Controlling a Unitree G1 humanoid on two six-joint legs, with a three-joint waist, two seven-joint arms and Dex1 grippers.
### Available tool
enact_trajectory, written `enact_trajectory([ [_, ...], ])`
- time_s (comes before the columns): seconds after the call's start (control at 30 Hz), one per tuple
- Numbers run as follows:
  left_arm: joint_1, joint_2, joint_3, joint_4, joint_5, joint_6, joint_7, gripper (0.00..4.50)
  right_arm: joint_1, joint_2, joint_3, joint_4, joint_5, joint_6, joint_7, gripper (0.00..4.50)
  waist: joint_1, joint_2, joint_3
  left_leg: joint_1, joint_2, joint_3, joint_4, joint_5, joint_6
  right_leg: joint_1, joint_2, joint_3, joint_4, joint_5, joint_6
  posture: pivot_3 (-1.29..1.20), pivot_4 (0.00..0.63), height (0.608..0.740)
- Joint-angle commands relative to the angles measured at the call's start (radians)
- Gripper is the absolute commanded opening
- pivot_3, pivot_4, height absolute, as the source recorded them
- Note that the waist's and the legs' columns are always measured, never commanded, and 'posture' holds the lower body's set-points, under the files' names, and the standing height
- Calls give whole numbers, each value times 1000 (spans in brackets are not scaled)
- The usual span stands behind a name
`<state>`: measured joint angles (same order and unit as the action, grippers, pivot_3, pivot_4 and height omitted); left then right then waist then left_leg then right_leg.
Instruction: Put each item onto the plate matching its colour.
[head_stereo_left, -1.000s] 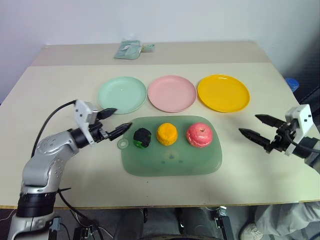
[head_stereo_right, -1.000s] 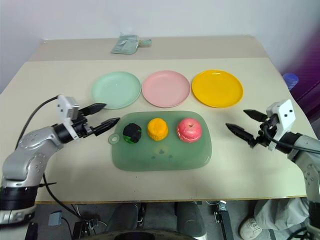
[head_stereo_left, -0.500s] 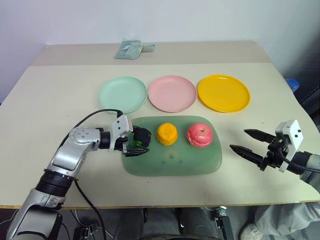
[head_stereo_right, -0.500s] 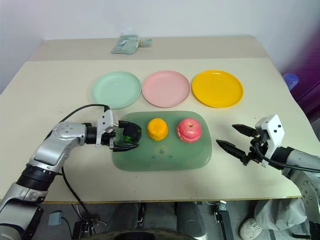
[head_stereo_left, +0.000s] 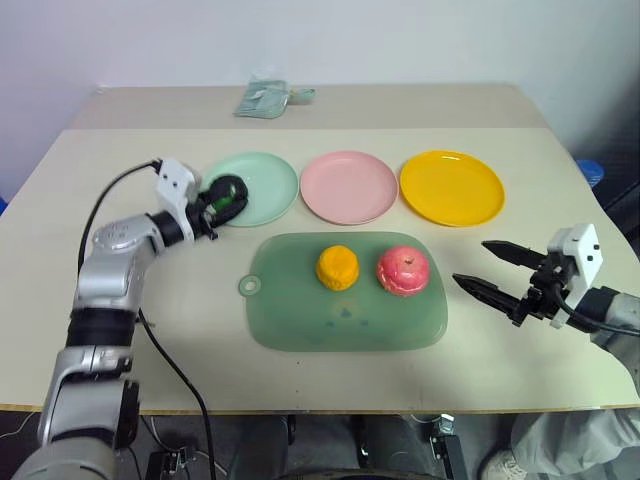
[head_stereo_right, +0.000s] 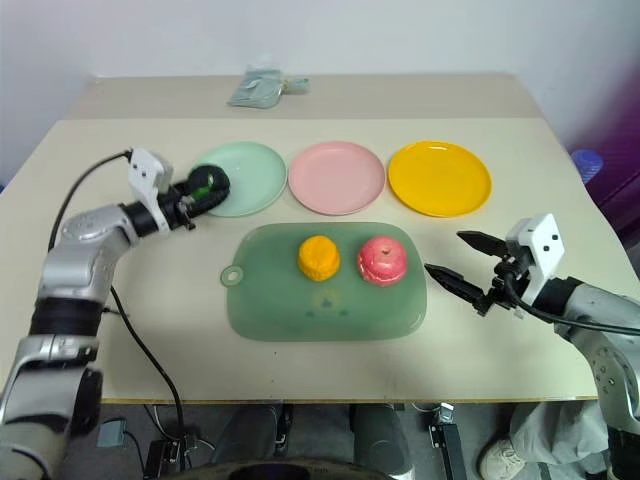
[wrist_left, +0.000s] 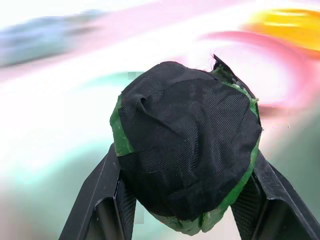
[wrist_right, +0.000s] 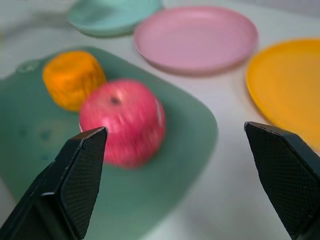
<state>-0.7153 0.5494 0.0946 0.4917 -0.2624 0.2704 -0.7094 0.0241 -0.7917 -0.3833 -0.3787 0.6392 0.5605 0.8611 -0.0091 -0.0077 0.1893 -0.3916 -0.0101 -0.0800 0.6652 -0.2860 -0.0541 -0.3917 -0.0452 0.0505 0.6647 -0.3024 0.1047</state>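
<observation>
My left gripper (head_stereo_left: 226, 197) is shut on the dark-green lumpy ball (wrist_left: 185, 160) and holds it over the near left edge of the mint green plate (head_stereo_left: 262, 182). The ribbed orange fruit (head_stereo_left: 337, 267) and the pink-red apple (head_stereo_left: 402, 270) sit on the large green board (head_stereo_left: 345, 312). Behind the board lie the pink plate (head_stereo_left: 348, 186) and the yellow plate (head_stereo_left: 452, 187), both bare. To the right of the board, level with the apple, my right gripper (head_stereo_left: 484, 270) stands open with nothing between its fingers.
A folded pale green cloth (head_stereo_left: 268, 99) lies at the table's far edge. The board's ring tab (head_stereo_left: 249, 287) points left. A blue object (head_stereo_left: 588, 170) shows past the table's right edge.
My left gripper closed on the dark-green ball on the board, lifted it, and carried it back left to the mint plate's edge. The right gripper drifted slightly toward the board.
</observation>
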Motion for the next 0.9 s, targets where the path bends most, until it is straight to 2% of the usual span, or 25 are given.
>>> enact_trajectory([
  [0.03,-111,-40,-24,161,73,-37,81,2282,-36,2,16,-20,3,-6,-11,4500,-1,0,0,0,0,0,0,0,0,0,0,0,0,0,0,0,150,740],
  [0.13,-172,-56,-50,250,127,-67,109,3199,-62,-6,20,-42,28,14,-19,4500,-3,-1,0,-1,-1,0,0,0,0,-1,0,0,0,0,0,0,150,740],
  [0.2,-190,-57,-60,280,147,-96,110,4142,-79,-8,18,-54,52,39,-29,4500,-8,-1,0,-1,-1,0,0,0,0,-2,0,0,0,0,0,0,150,740],
  [0.23,-197,-56,-56,289,150,-110,118,4458,-89,-10,19,-70,75,60,-32,4500,-9,-1,0,-1,0,0,0,0,0,-3,1,0,1,0,0,0,150,740],
  [0.37,-181,-43,-2,258,122,-208,124,4458,-147,-2,113,-197,100,117,-84,4500,-10,-1,0,-1,1,0,0,0,0,-3,1,1,2,0,0,0,150,740],
  [0.43,-125,-31,24,165,93,-230,94,4458,-195,13,213,-235,53,122,-114,4500,-11,-1,0,-1,1,0,0,0,0,-4,1,1,2,0,0,0,150,740],
  [0.67,251,61,39,-346,-54,-132,-123,4458,-399,134,490,-153,-146,140,-256,4500,-9,-1,0,-2,4,1,0,1,-1,-5,-1,2,2,0,0,0,150,740],
  [0.8,455,116,21,-575,-98,-63,-197,4458,-449,172,560,-128,-179,202,-276,4500,0,-1,0,-2,4,0,-1,1,-1,-5,-1,2,1,0,0,0,150,740],
  [0.9,582,135,20,-694,-120,-33,-220,4458,-483,208,576,-99,-173,317,-322,4500,-2,-1,0,-2,4,0,-1,1,-1,-3,-2,1,1,0,0,0,150,740],
])
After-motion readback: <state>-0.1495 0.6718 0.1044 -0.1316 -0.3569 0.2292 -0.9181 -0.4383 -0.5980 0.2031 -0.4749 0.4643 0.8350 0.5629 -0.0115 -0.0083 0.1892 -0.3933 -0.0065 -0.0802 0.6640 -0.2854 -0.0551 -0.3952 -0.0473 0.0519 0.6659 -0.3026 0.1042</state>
